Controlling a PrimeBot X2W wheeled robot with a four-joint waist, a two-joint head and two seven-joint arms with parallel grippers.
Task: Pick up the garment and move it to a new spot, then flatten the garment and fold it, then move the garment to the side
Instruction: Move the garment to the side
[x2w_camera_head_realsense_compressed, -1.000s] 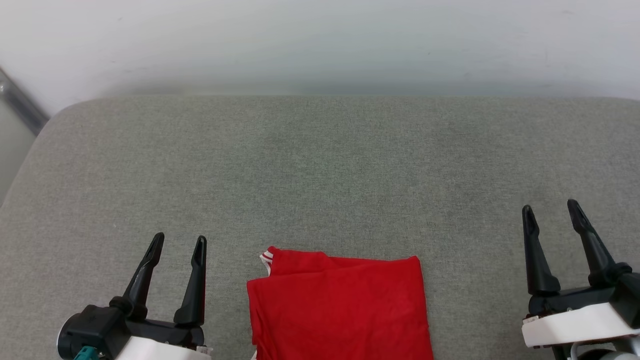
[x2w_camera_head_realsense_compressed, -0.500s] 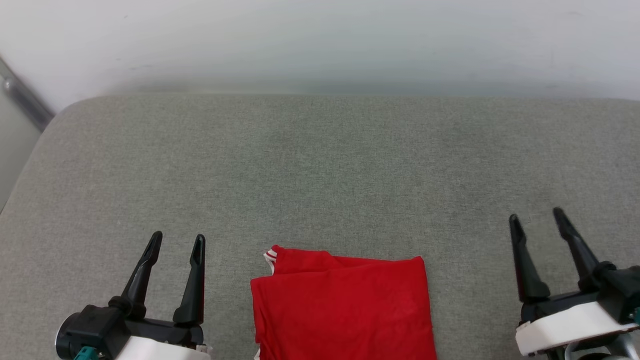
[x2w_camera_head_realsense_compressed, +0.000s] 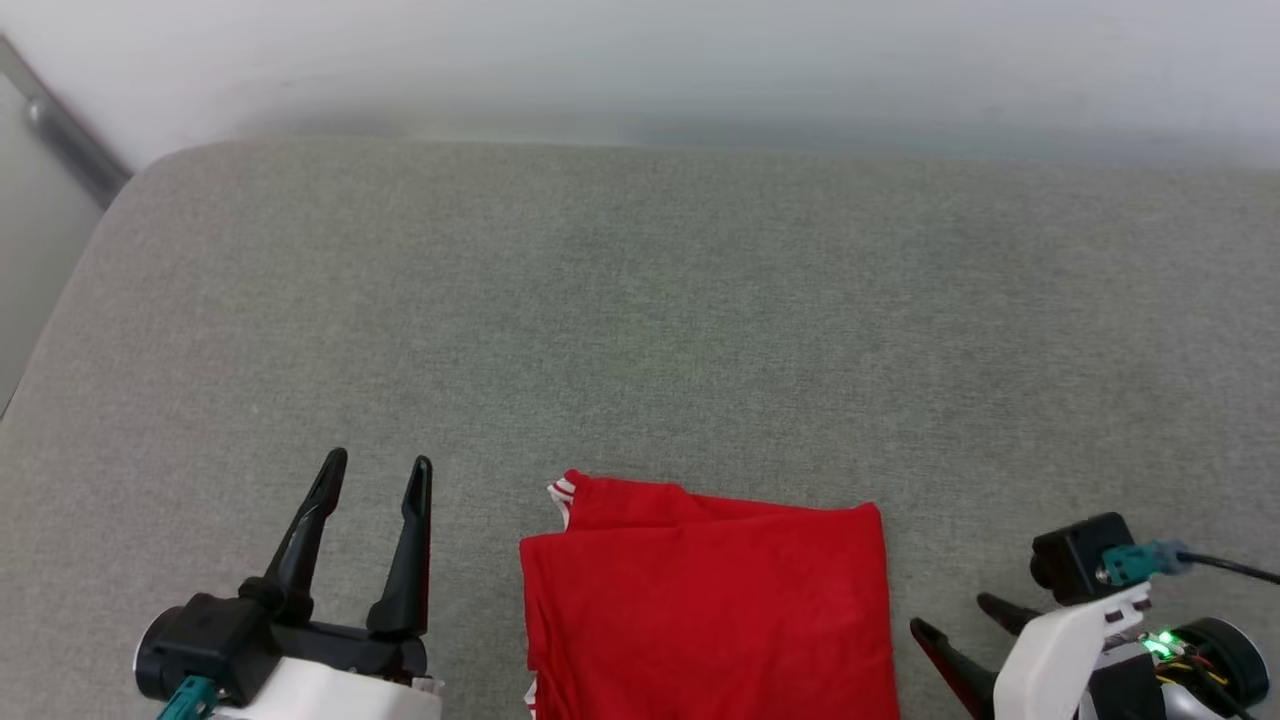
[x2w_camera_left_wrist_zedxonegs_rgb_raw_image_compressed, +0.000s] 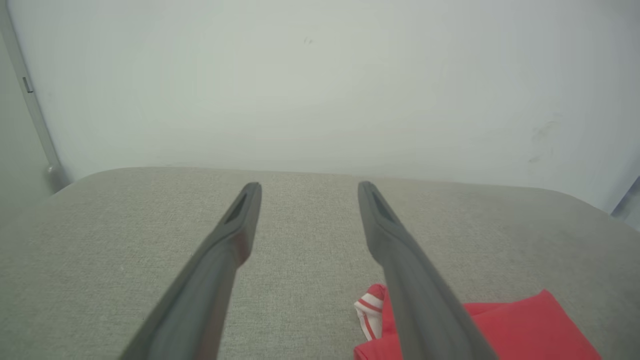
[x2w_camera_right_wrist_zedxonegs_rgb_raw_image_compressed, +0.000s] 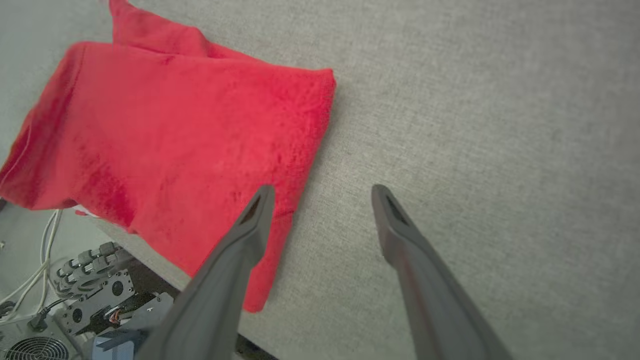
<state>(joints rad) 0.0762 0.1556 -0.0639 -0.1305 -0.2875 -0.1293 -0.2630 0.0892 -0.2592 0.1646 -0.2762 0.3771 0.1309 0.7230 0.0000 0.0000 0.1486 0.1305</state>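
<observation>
The red shirt (x2w_camera_head_realsense_compressed: 705, 600) lies folded at the near edge of the grey surface (x2w_camera_head_realsense_compressed: 640, 300). The left tool (x2w_camera_head_realsense_compressed: 380, 460) and right tool (x2w_camera_right_wrist_zedxonegs_rgb_raw_image_compressed: 322, 190) are open and empty. The right tool is over the shirt's side edge. I think it should pinch all the layers there, then lift slowly.

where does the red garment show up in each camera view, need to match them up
head view: garment at bottom centre, cut by the lower edge
left wrist view: garment in the bottom right corner, striped trim at its left
right wrist view: garment across the upper left and middle
shared landmark: its square corner, opposite the striped trim
</observation>
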